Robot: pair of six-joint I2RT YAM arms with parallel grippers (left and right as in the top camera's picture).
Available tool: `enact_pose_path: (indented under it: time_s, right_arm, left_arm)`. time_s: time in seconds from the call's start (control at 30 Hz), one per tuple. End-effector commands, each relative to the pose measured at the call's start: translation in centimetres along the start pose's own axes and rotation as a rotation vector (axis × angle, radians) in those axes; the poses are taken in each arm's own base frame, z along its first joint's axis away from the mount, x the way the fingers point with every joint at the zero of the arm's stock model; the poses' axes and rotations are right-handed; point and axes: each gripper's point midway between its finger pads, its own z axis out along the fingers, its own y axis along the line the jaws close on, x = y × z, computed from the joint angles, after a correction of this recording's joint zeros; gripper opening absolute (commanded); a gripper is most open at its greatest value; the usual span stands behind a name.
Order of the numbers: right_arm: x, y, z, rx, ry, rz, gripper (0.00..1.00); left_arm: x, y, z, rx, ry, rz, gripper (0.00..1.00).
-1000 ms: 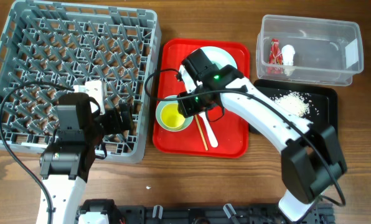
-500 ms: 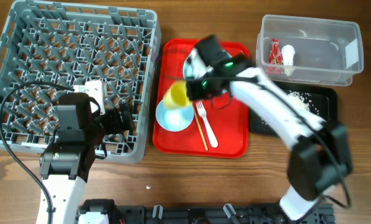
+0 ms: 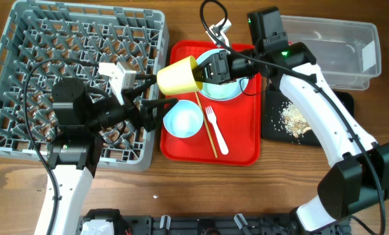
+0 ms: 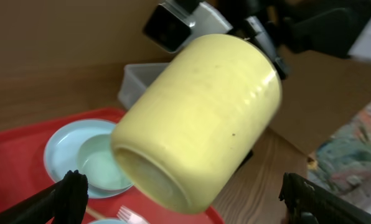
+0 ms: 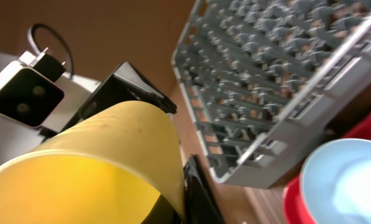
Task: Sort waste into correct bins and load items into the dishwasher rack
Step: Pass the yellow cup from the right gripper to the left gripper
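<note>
Bowls [image 3: 183,119] two, cup [image 3: 178,75] one, fork [image 3: 215,129] one.

A red tray [image 3: 241,149] lies flat on the wooden table [image 3: 201,189] — rectangular, with rounded corners and a raised rim. Below-left of the tray, well apart, a tiny white speck [image 3: 156,196] sits on the wood — too small to identify.

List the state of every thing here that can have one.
yellow cup, held on its side in the air
right hand, shut on the yellow cup
left hand, open, by the cup
front bowl, upright, empty, on the red tray
fork, lying flat on the red tray
rack, no dishes seen in it
black tray, holding crumbs
</note>
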Motion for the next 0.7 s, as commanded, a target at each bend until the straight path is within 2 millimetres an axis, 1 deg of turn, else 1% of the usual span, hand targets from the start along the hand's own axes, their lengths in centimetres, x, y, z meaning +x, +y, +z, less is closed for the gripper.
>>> enact_pose_path:
  time_s: [0.0, 0.03, 0.17, 0.27, 0.4, 0.67]
  right_arm:
    - [0.8, 2.5, 0.3, -0.136, 0.051, -0.020, 0.04]
    - [0.9, 2.7, 0.5, -0.141, 0.058, -0.019, 0.04]
    - [1.7, 3.6, 1.3, -0.173, 0.092, -0.025, 0.04]
    - [1.9, 3.9, 1.7, -0.178, 0.104, -0.011, 0.04]
    - [2.1, 5.2, 1.4, -0.253, 0.123, -0.032, 0.04]
    - [2.1, 5.2, 1.4, -0.250, 0.130, 0.016, 0.04]
  left_arm:
    - [-0.8, -2.3, -0.2, 0.125, -0.003, 0.024, 1.00]
    - [-1.0, -2.9, -0.3, 0.157, -0.010, 0.051, 1.00]
    - [-1.9, -3.9, -0.5, 0.202, -0.032, 0.085, 1.00]
    - [-2.0, -4.1, -0.5, 0.214, -0.031, 0.091, 1.00]
    - [-2.0, -4.1, -0.5, 0.216, -0.031, 0.091, 0.98]
    - [-2.0, -4.1, -0.5, 0.216, -0.031, 0.091, 0.97]
